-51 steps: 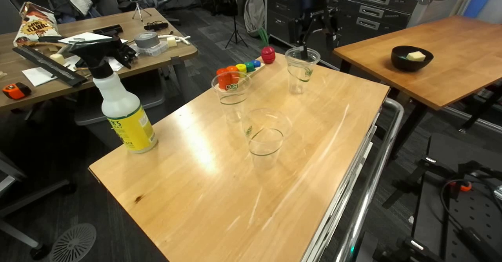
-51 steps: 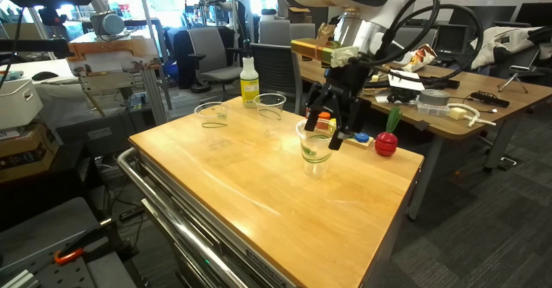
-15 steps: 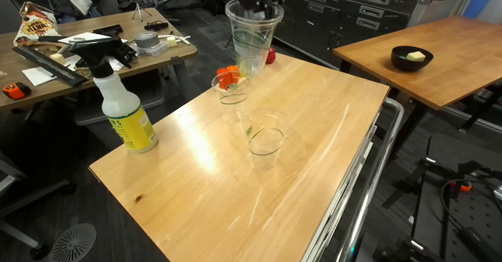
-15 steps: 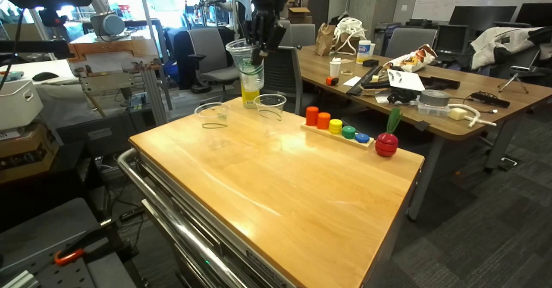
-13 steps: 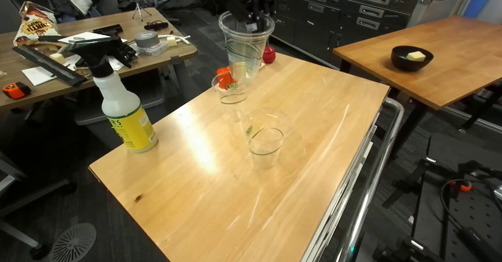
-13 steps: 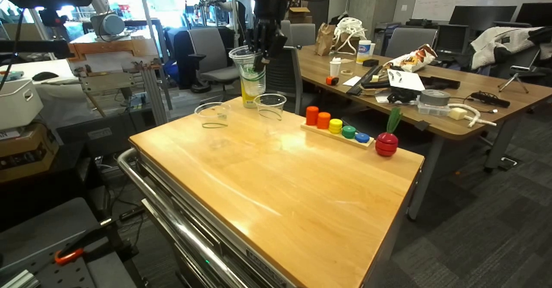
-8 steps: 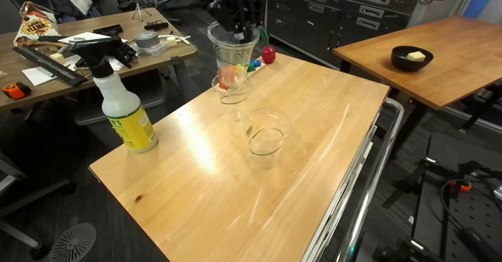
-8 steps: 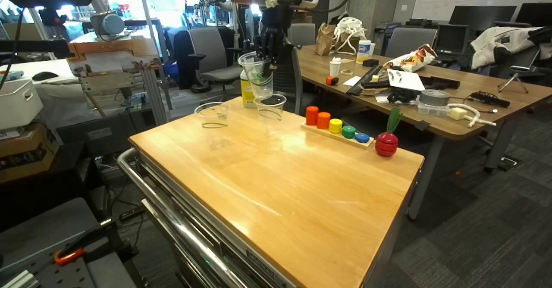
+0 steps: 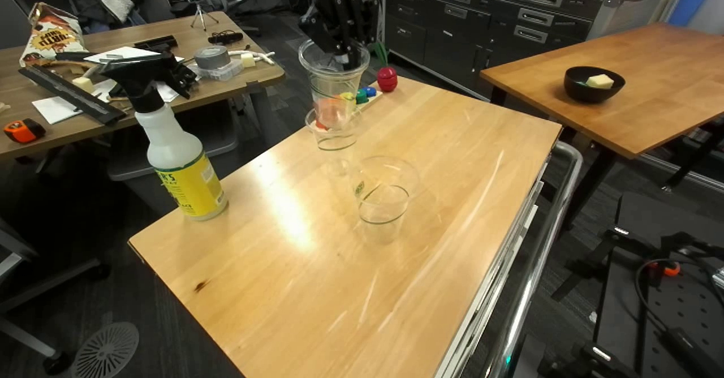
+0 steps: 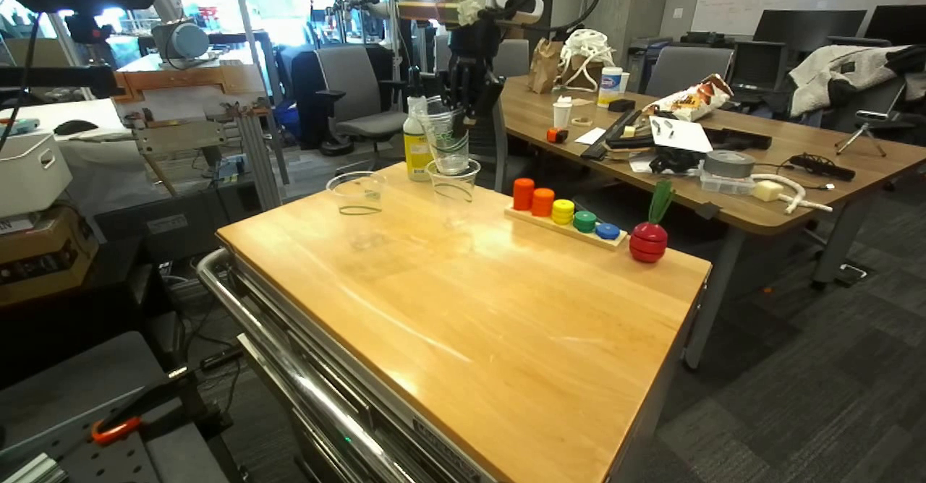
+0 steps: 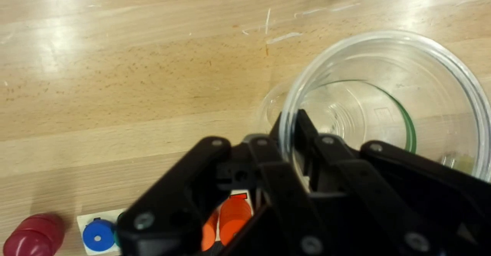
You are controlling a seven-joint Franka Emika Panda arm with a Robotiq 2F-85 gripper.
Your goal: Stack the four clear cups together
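The gripper [image 11: 288,125] is clamped on the rim of two nested clear cups [image 9: 332,90], one finger [image 11: 303,127] inside the wall and one outside. The nested pair hangs below the fingertips and, in the wrist view, spreads out to their right. In both exterior views its base overlaps the mouth of a standing clear cup [image 10: 453,192]; whether inside or just above it cannot be told. Another clear cup [image 9: 382,207] stands upright on the wooden table [image 9: 271,293], apart from the gripper and the nested pair.
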